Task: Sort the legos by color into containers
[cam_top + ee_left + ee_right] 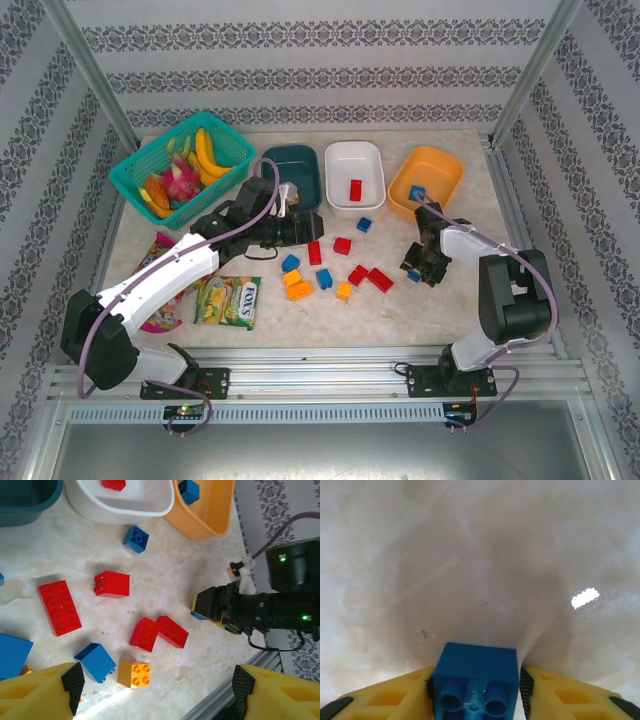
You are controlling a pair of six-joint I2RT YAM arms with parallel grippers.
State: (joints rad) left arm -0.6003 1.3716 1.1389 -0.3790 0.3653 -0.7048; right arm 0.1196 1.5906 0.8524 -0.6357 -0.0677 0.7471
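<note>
My right gripper (475, 682) is shut on a blue lego (474, 677) just above the bare table. From above, that right gripper (413, 272) sits right of the loose legos. My left gripper (155, 692) is open over an orange-yellow lego (134, 674), a blue one (96, 661) and two touching red ones (159, 632). From above, the left gripper (312, 232) is in front of the dark teal container (290, 150). The white container (355, 146) holds a red lego (355, 189). The orange container (445, 155) holds a blue lego (416, 194).
A bright teal mesh basket (135, 170) of toy fruit stands at the back left. Candy bags (228, 300) lie near the left arm. More red (59, 606) and blue (136, 538) legos are scattered mid-table. The metal rail (320, 375) bounds the near edge.
</note>
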